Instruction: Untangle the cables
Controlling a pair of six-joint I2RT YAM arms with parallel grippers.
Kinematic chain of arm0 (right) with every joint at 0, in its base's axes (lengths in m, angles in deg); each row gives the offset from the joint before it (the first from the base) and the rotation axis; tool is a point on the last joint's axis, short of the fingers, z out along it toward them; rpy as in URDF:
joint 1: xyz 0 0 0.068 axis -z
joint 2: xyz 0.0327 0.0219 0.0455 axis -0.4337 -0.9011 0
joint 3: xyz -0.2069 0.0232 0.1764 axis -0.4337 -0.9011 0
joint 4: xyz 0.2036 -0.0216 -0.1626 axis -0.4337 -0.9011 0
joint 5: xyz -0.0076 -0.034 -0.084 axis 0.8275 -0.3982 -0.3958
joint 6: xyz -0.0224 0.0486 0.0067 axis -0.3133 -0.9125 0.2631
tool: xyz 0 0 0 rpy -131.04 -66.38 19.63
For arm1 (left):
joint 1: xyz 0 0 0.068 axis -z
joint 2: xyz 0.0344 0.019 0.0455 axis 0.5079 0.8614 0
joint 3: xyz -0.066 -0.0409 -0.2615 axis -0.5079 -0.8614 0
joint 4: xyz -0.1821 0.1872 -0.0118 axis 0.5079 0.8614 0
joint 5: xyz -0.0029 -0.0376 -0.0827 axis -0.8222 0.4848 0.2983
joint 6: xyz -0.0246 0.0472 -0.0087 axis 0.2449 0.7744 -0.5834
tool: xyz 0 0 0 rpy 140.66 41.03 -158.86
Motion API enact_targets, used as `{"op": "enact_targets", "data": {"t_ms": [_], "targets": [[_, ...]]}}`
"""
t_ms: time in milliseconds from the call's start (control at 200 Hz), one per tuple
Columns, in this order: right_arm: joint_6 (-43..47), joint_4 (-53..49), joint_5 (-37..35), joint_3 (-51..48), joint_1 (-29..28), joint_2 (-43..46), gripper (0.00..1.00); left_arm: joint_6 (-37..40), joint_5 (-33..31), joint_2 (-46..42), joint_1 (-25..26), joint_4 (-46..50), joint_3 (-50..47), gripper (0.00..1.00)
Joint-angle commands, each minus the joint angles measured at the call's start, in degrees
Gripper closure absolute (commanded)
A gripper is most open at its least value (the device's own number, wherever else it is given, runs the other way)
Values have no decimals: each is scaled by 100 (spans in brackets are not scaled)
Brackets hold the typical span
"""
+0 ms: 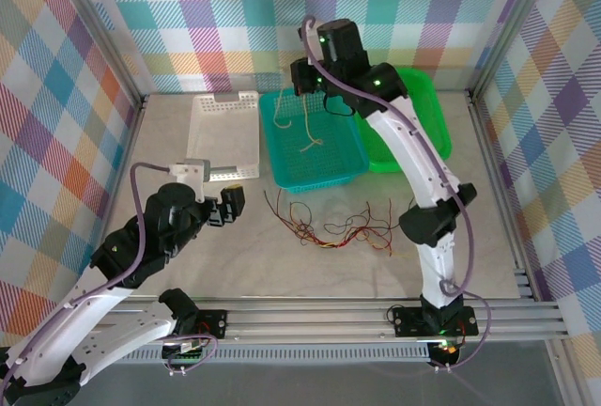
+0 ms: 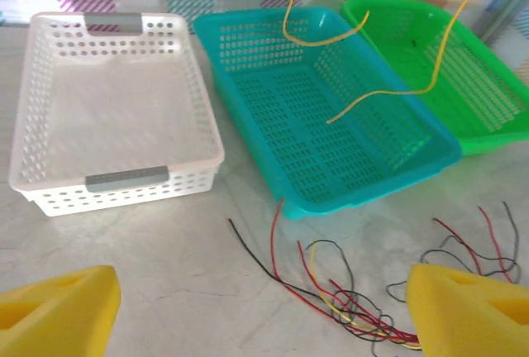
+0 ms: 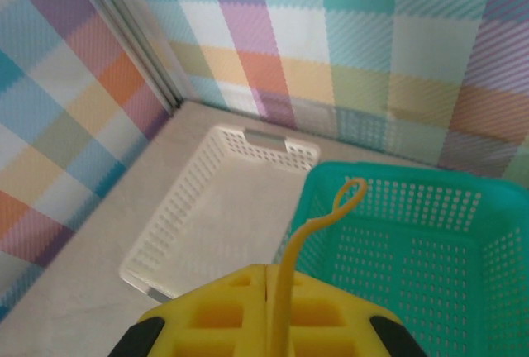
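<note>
Right gripper is clamped tight on a yellow cable over the teal basket. Left gripper is spread wide and empty, left of the tangled cables.

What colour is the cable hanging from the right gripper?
Yellow; the cable shows best in the left wrist view.

**Camera layout.** Top external: fixed above and behind the arm bases, looking down over the whole table. Left wrist: well above the tabletop, facing forward through the wide-spread left gripper. Right wrist: high, tilted down past the right gripper, which is closed on a yellow cable. The white basket and teal basket, ahead of both tools, appear in all three views.
</note>
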Motion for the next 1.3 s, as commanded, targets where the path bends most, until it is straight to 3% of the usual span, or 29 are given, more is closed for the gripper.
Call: {"op": "enact_targets", "data": {"t_ms": [0, 125, 355, 545, 670, 775, 895, 1105, 1205, 1295], "targets": [[128, -271, 90, 157, 120, -241, 100, 86, -224, -144, 35, -430, -209, 11], [187, -198, -43, -232, 129, -403, 100, 91, -298, -61, 31, -363, -188, 11], [7, 473, -187, -1804, 138, -299, 100, 75, -255, 16, 24, -341, -177, 12], [-166, -438, -200, -1114, 205, -944, 100, 84, -217, 26, 23, -336, -194, 12], [-230, -1030, -82, -460, 260, -1210, 83, 87, -183, 56, 28, -328, -192, 12], [-216, -1225, 13, -234, 287, -1164, 59, 83, -96, 156, 28, -301, -180, 12], [-200, -1360, 107, -155, 346, -1052, 46, 66, -8, 417, 25, -193, -55, 12], [-207, -1762, 351, -109, 395, -670, 36, 1, 181, 732, 27, -26, 102, 13], [-215, -1507, 612, -935, 382, -22, 33, -62, 256, 788, 28, 82, 187, 13], [-233, -997, 712, -2259, 351, 886, 30, -87, 377, 783, 28, 67, 198, 13]]}}
